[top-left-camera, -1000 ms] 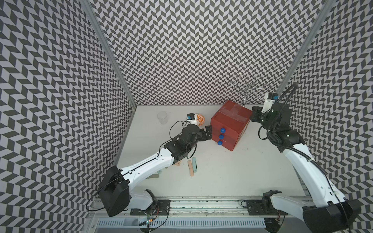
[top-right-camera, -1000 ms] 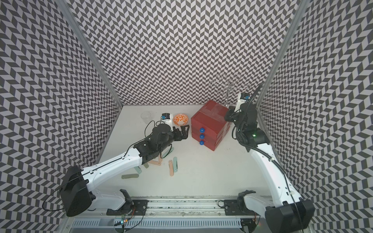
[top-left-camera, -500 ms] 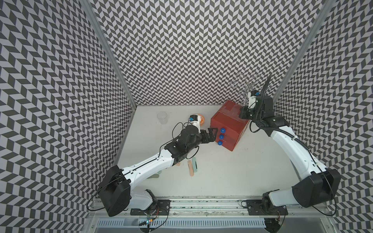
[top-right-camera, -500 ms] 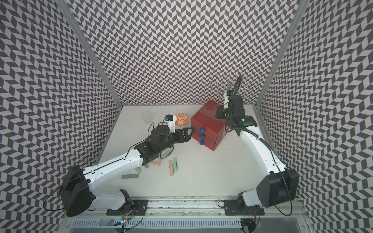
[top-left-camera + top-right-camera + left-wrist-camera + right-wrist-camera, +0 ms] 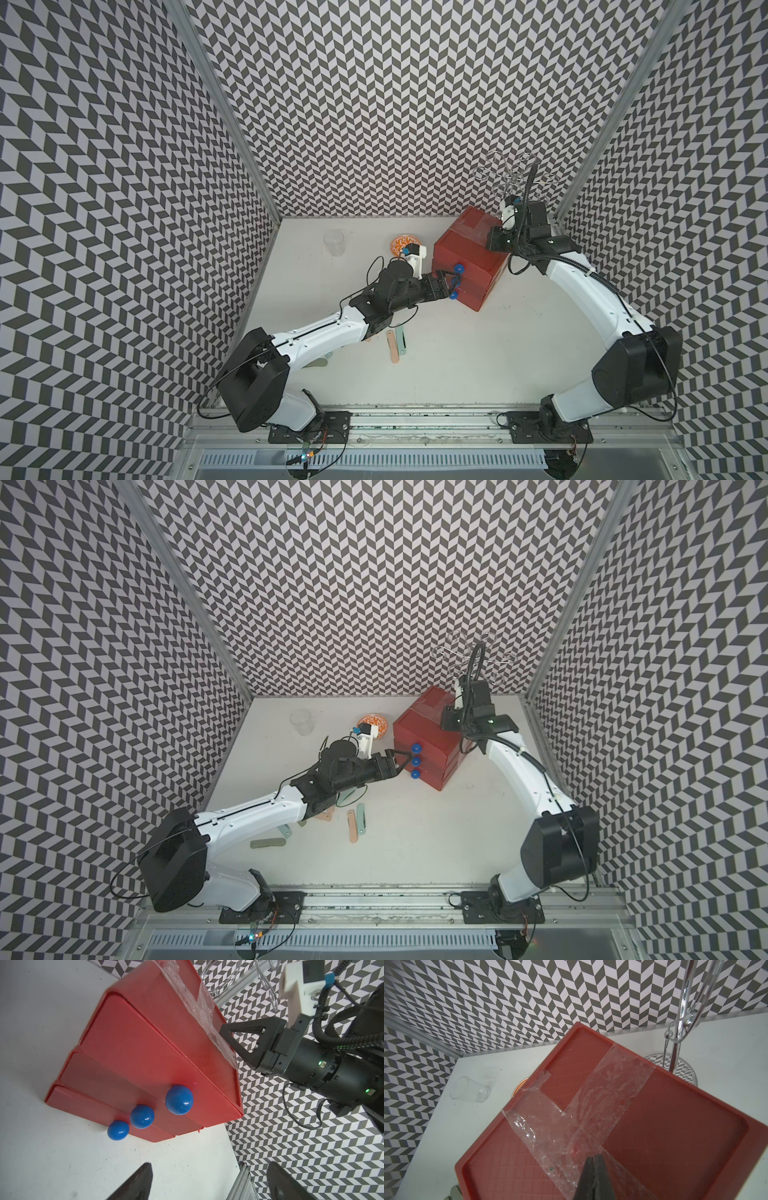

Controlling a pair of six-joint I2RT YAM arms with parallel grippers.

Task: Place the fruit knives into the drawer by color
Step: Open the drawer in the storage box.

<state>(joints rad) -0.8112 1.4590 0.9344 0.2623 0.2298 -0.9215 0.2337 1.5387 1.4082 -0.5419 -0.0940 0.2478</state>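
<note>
Chest (image 5: 465, 253) stood far right: light plastic, likely to slide, so I judged its top knob (image 5: 179, 1099) the hold. Left gripper (image 5: 404, 758) gaped just short; right gripper (image 5: 593, 1160) clenched empty, tip on its top. Knives (image 5: 353, 827) lay loose nearer.

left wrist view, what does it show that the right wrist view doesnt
Only left wrist: the three blue knobs on the red drawer chest, the open left gripper, and the shut right gripper seen from outside at the chest's top. Only right wrist: the clear glass and the chrome stand's base. Both: the chest's top with clear tape.
</note>
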